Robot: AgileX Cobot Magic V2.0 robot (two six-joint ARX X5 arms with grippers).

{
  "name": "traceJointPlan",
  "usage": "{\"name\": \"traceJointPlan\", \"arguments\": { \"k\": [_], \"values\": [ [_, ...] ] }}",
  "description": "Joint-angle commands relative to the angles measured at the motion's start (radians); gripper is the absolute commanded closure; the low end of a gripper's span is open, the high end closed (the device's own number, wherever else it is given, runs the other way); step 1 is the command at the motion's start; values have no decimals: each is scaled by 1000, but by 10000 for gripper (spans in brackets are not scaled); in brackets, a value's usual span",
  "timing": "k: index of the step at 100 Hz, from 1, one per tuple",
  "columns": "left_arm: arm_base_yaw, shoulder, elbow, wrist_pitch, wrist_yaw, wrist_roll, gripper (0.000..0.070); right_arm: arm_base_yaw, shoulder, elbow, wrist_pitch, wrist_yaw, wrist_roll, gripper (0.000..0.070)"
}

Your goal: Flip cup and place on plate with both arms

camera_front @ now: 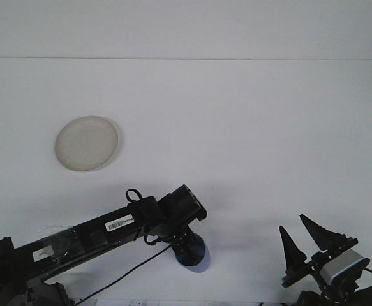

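The left gripper sits right over the blue cup near the front table edge, its fingers hidden so I cannot tell their state, while the right gripper waits with fingers spread; the grasp seems in hand, and next the cup must go to the plate, well apart.

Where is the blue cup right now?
In the front view the blue cup sits near the table's bottom edge, slightly right of centre, mostly covered by the left gripper, far from the plate at upper left.
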Motion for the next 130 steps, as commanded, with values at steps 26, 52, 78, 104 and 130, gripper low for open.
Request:
{"name": "traceJointPlan", "arguments": {
  "k": [26, 52, 78, 104, 130],
  "values": [
    [26, -55, 145, -156, -131, 47, 692, 11, 0, 7, 5, 0, -8, 310],
    [238, -193, 334, -381, -267, 129, 695, 11, 0, 7, 3, 0, -8, 310],
    [643, -178, 415, -395, -328, 184, 696, 11, 0, 7, 3, 0, -8, 310],
    [921, 21, 419, -264, -327, 189, 695, 11, 0, 7, 2, 0, -7, 310],
    [1009, 245, 505, -224, -311, 156, 694, 11, 0, 7, 0, 0, -6, 310]
  ]
}}
